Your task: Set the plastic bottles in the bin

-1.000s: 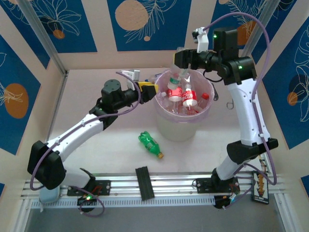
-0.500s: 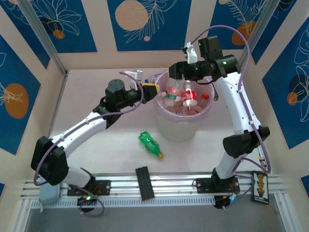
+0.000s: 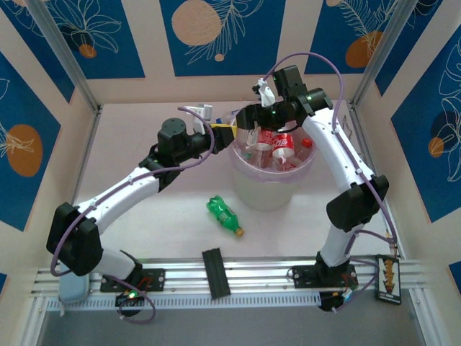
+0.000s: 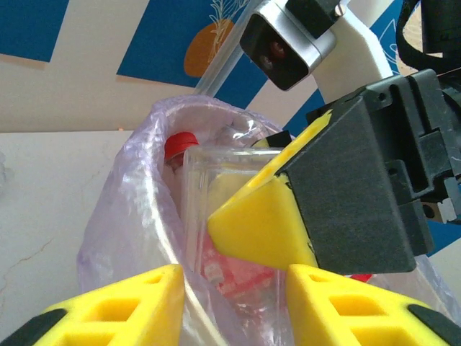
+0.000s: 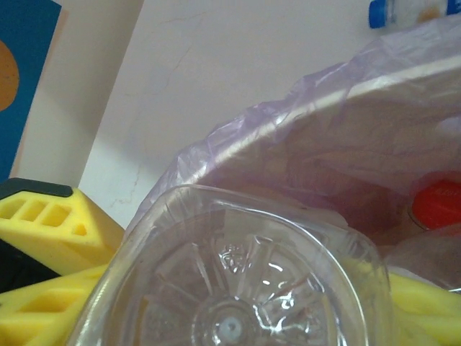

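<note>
Clear bottle (image 5: 230, 288) hanging over bin (image 3: 268, 193), right gripper (image 3: 247, 121) opening around it (left gripper (image 4: 234, 295) part shut beside rim); drop pending.

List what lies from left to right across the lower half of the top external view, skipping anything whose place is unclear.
left arm's black joint → green bottle → bin → right arm's black joint

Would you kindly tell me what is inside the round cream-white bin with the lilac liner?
Clear plastic bottles with red labels and red caps are piled in the bin; the right claw is opening around another clear bottle at its rim. Lower layers are covered.
</note>
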